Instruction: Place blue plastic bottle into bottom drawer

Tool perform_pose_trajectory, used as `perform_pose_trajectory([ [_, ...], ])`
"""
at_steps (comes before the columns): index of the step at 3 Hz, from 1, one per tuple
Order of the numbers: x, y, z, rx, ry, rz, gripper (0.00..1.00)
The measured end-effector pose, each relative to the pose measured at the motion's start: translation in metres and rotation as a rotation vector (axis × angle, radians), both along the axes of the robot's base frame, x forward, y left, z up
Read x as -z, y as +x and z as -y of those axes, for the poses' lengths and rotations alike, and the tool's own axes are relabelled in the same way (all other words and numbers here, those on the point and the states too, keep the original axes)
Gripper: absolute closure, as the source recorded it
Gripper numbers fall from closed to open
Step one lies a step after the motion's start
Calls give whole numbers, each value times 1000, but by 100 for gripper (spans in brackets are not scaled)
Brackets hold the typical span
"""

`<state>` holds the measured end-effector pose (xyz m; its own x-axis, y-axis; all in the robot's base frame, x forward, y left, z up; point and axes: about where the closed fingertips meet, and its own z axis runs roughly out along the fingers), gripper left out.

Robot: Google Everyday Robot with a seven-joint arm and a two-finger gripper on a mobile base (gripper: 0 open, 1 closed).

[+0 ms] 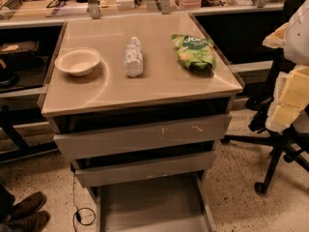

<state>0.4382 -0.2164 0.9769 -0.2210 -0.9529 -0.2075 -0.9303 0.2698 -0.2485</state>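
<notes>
The blue plastic bottle (133,57) lies on its side in the middle of the cabinet's tan top (145,88), cap pointing away from me. The bottom drawer (149,204) is pulled out below the two scuffed drawer fronts, and its flat grey floor shows with nothing on it. My arm hangs at the right edge of the view, beside the cabinet and clear of the top. Its gripper (282,111) is at the lower end of the arm, well right of the bottle and above floor level, holding nothing that I can see.
A white bowl (77,61) sits left of the bottle and a green snack bag (194,51) right of it. An office chair base (275,153) stands on the floor at right. Shoes (24,211) and a cable (79,211) are at lower left. Cluttered counters run behind.
</notes>
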Motion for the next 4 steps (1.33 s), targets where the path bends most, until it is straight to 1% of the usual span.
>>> perform_pose_trajectory([
  [1,0,0,0,0,0,0,0],
  [2,0,-3,-5,21,-9,-17,0],
  [3,7,11,-33,69,18,-59,0],
  [4,28,63,-83,106,47,-128,0],
])
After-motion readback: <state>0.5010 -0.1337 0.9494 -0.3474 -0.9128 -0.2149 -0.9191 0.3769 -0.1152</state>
